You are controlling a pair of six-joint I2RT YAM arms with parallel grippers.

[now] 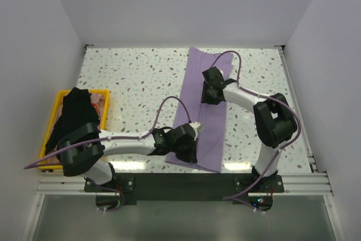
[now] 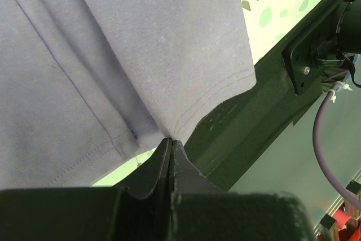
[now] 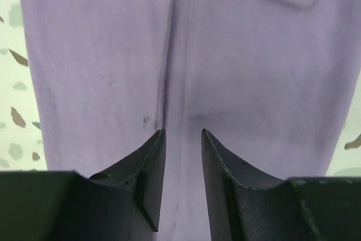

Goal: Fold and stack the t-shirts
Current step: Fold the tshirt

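The lavender t-shirt (image 1: 210, 119) lies folded in a long strip down the middle right of the table. My left gripper (image 1: 186, 152) is shut on its near hem (image 2: 169, 122), pinching the fabric at the table's front edge. My right gripper (image 1: 207, 95) is open and sits low over the middle of the strip, fabric (image 3: 186, 55) between and under its fingers (image 3: 152, 162). The black t-shirt (image 1: 73, 118) is heaped in the yellow crate at the left.
The yellow crate (image 1: 105, 106) stands at the table's left edge. A black mounting rail (image 1: 186, 182) runs along the near edge and shows in the left wrist view (image 2: 248, 117). White walls close in the back and sides.
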